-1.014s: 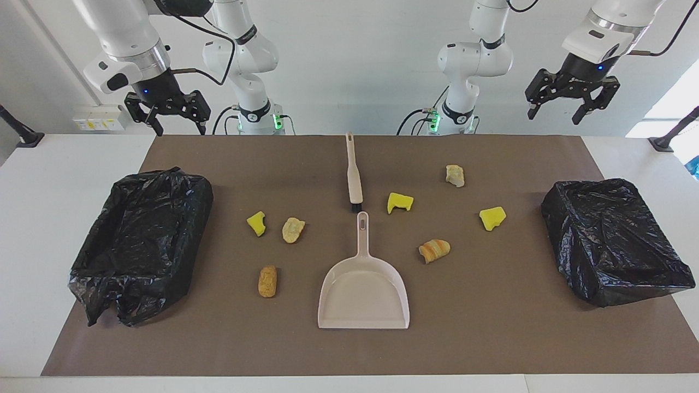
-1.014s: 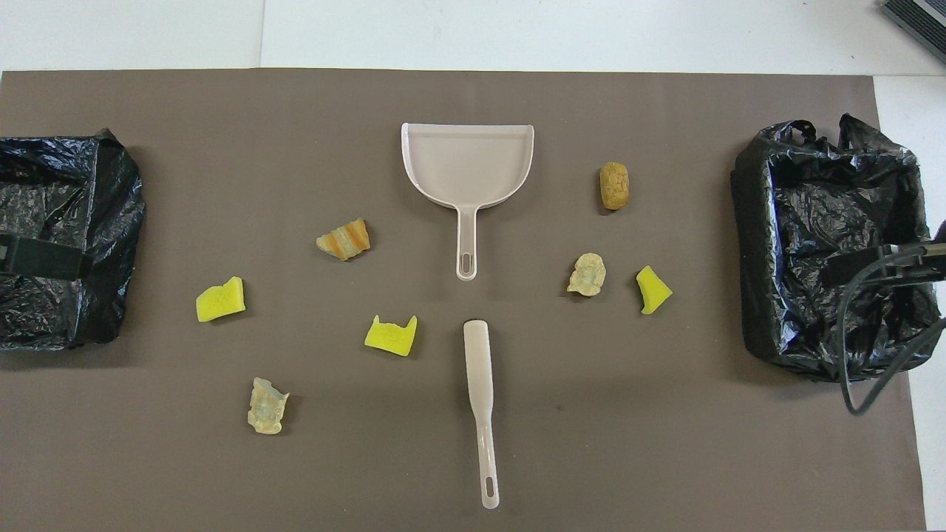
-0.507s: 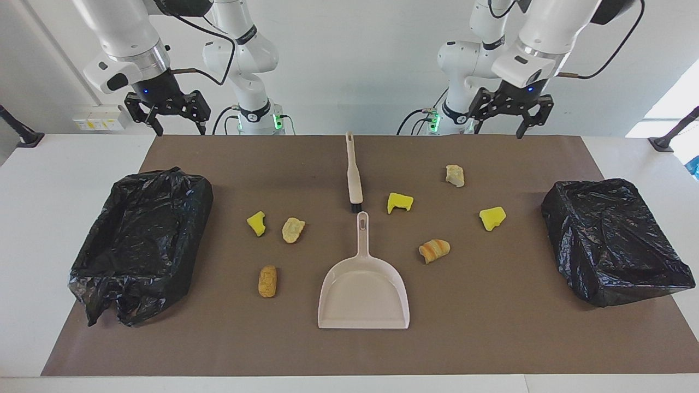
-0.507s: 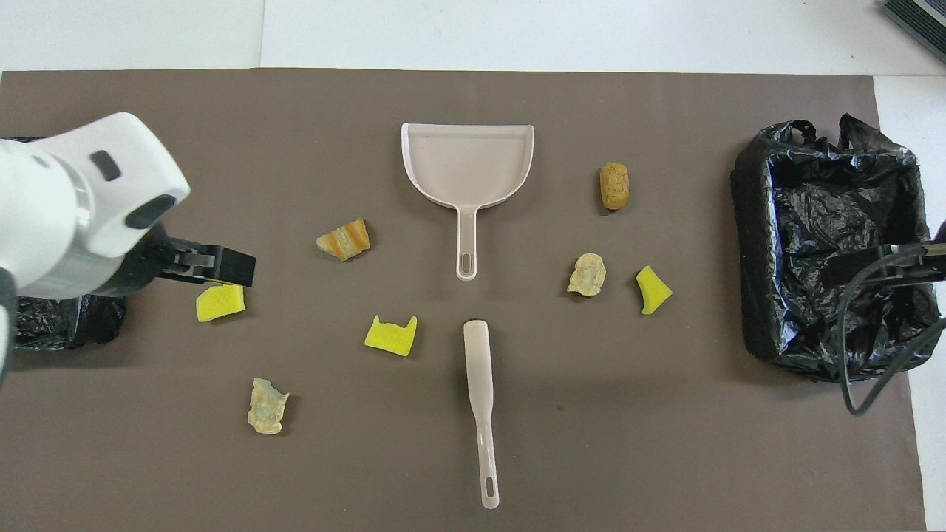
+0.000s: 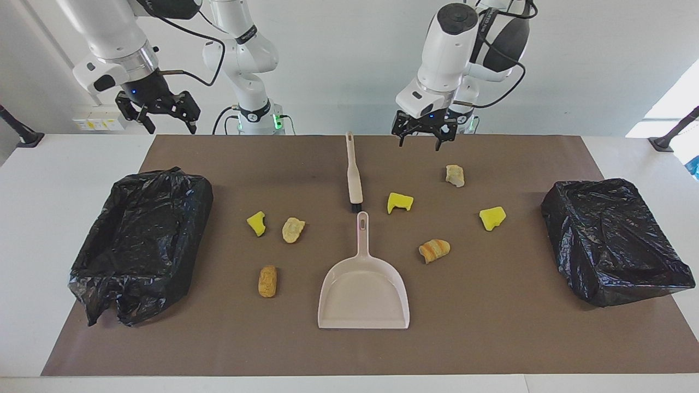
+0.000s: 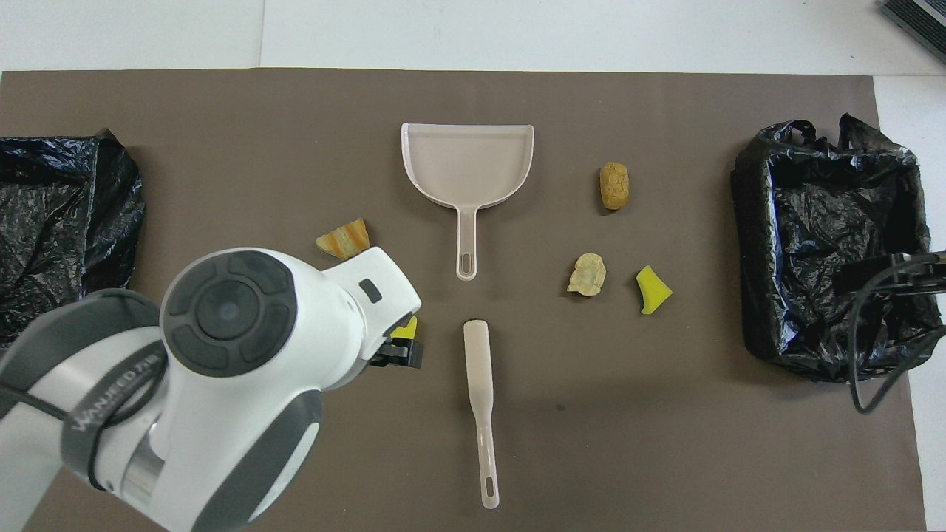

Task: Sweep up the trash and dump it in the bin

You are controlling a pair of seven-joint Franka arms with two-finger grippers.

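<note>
1. We see a white worktop (image 5: 49, 180) running the full width of the scene.
2. Most of it is covered by a brown mat (image 5: 491, 327), with bare white margins at both ends and along the near edge.
3. A plain pale wall (image 5: 338, 71) rises at the far side.
4. A white socket box (image 5: 97, 117) sits low on that wall at the far left.
5. Black stand feet (image 5: 24, 136) rest at both far corners.
6. Bright daylight falls at the far right (image 5: 669, 106).
</note>
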